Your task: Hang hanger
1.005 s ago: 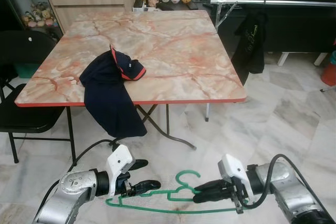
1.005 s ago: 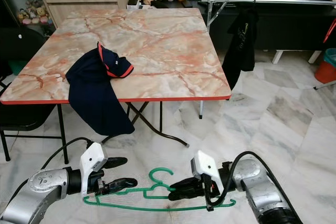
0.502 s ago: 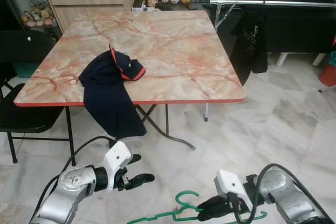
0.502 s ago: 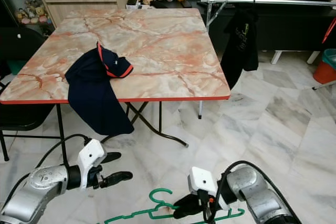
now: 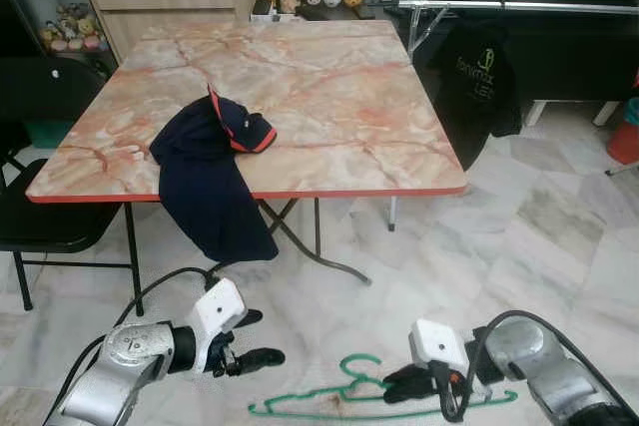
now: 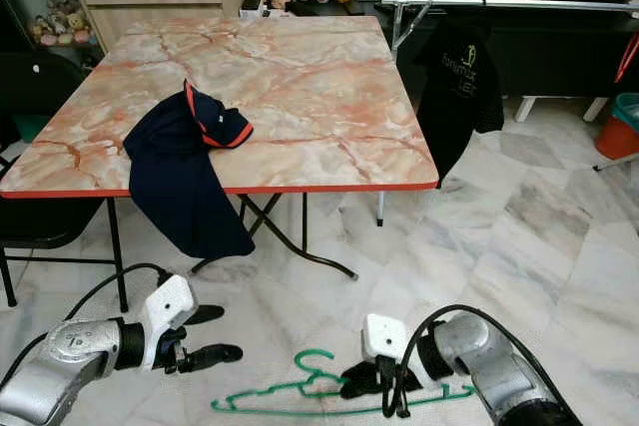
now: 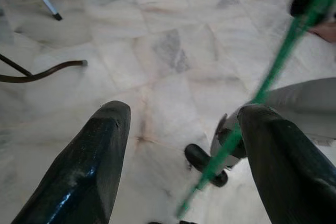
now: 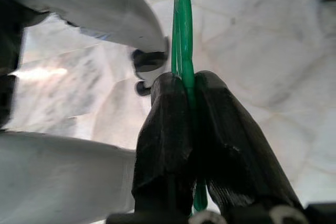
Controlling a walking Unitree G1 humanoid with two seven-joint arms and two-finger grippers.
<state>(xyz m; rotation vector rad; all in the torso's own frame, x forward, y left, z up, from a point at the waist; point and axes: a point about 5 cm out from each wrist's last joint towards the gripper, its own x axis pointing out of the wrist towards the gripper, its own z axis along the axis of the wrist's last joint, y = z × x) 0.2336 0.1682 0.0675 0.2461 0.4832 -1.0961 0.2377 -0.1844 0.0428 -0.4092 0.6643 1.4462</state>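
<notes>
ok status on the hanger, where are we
Right gripper shut on green hanger, held low over the floor. Left gripper open, off the hanger. Rail far right past the table; not hung yet.

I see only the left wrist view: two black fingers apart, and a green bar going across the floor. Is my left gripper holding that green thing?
Observer: No. The left gripper is open and holds nothing; the green hanger lies to its right, apart from it.
Operator: Then who holds the hanger?
Observer: The right gripper is shut on it, fingers pressed on the green wire near the hook.
Operator: Where should it be hung?
Observer: Probably on the metal rail beyond the marble table, at the right, where a black shirt already hangs.
Operator: Is other clothing near?
Observer: A navy shirt drapes over the table's front edge.
</notes>
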